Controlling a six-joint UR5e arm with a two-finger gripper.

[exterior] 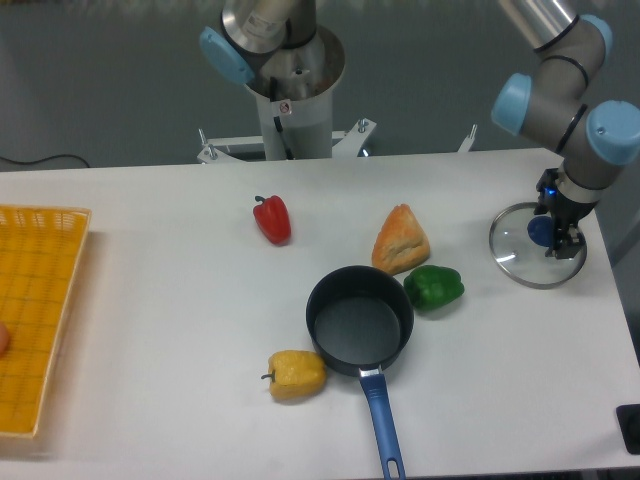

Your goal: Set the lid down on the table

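Observation:
The lid (515, 250) is round clear glass with a thin metal rim and a blue centre knob (540, 231). It lies at the far right of the white table (150, 300) and looks flat on the surface. My gripper (561, 240) points down right at the knob, with its dark fingers (572, 243) against the knob's right side and hiding part of it. The gap between the fingers does not show, so I cannot tell whether they grip the knob. The dark pot (360, 328) with a blue handle stands open near the table's middle front.
A green pepper (433, 287) and a piece of bread (401, 240) lie beside the pot. A yellow pepper (296, 374) lies to its left and a red pepper (273, 219) farther back. A yellow-orange mesh tray (35, 320) is at the left edge. The table's right edge is close to the lid.

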